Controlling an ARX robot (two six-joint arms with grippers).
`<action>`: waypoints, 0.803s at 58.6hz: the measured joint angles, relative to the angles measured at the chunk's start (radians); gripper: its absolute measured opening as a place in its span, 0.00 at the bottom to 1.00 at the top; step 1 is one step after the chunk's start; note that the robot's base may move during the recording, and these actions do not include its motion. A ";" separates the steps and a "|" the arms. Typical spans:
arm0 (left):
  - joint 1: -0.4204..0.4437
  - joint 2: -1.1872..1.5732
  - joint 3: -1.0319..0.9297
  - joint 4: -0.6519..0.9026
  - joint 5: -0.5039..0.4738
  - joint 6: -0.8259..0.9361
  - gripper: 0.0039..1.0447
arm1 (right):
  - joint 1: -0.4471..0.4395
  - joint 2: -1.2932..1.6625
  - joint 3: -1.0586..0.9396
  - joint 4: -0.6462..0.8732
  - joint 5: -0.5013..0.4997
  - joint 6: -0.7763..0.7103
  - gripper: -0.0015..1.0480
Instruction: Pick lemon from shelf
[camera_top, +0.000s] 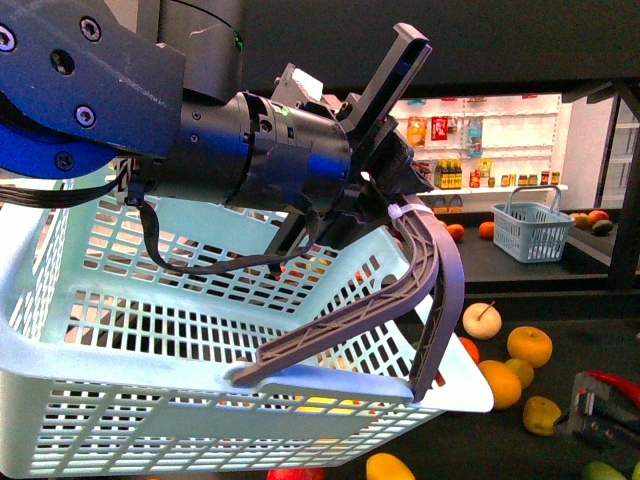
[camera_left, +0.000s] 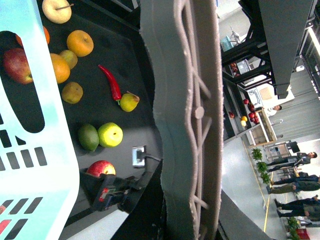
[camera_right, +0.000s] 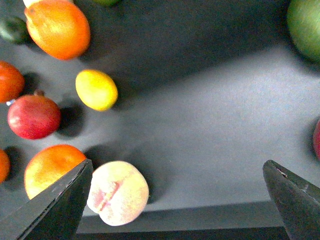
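Observation:
The lemon (camera_right: 96, 89), a smooth yellow oval, lies on the shelf's dark tray (camera_right: 210, 125) among oranges and a red apple. My right gripper (camera_right: 175, 200) hovers over the tray, open, with nothing in the gap. The lemon lies off to one side, beyond one dark finger (camera_right: 55, 210), and a pale peach (camera_right: 118, 192) sits just inside that finger. My left gripper (camera_top: 395, 195) is shut on the grey basket handle (camera_top: 430, 270) and holds the pale turquoise basket (camera_top: 150, 330) up in front of the shelf tray (camera_top: 590, 340). The handle (camera_left: 180, 100) runs down the middle of the left wrist view.
Oranges (camera_right: 57, 27) (camera_right: 50, 167), a red apple (camera_right: 33, 116) and a green fruit (camera_right: 305, 22) lie around the lemon. A pear (camera_top: 481, 319), oranges (camera_top: 529, 345) and a red chili (camera_left: 111, 82) lie on the tray. A small blue basket (camera_top: 532, 228) stands on the far shelf.

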 joint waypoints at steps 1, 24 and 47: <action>0.000 0.000 0.000 0.000 0.000 0.000 0.09 | 0.003 0.008 0.002 -0.002 0.000 0.000 0.98; 0.000 0.000 0.000 0.000 -0.001 0.000 0.09 | 0.184 0.174 0.170 -0.044 0.053 -0.030 0.98; 0.000 0.000 0.000 0.000 -0.009 0.003 0.09 | 0.286 0.336 0.327 -0.017 0.070 -0.155 0.98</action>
